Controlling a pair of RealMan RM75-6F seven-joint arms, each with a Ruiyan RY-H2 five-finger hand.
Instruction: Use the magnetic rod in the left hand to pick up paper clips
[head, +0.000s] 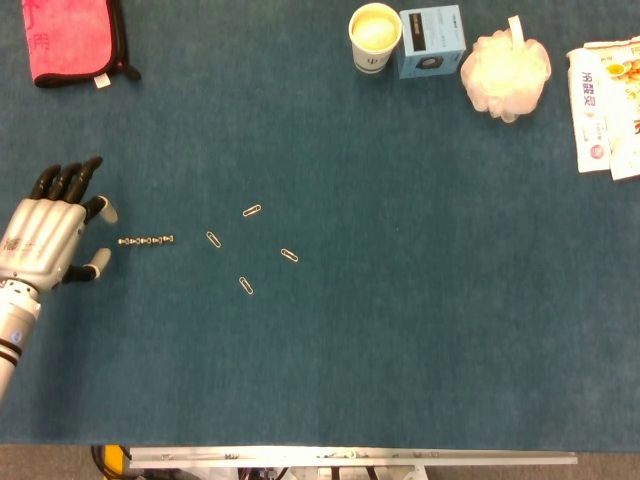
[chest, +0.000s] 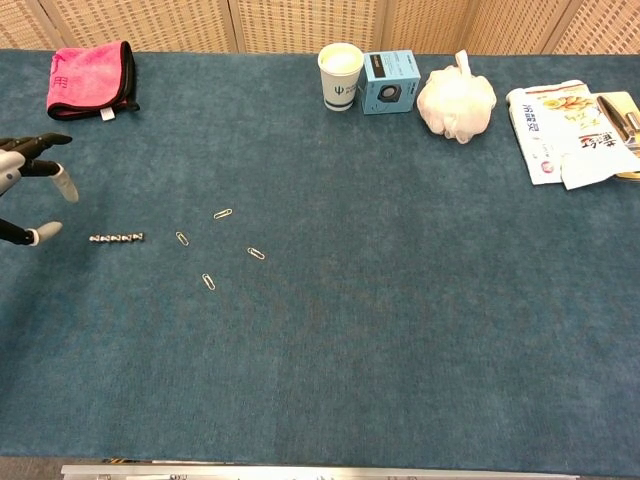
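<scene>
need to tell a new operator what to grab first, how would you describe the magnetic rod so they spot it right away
Start at the left hand, open over the left side of the blue table. Just right of its fingertips lies the magnetic rod, flat and pointing left to right. Unlike the four flat wire paper clips scattered further right, it is a straight, silvery, beaded stick.

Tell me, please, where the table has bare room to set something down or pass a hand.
The whole near half of the table is bare, as is the middle right, below the paper cup, blue box and bath pouf. It is crowded at mid-left, where the magnetic rod and paper clips lie beside the left hand.
</scene>
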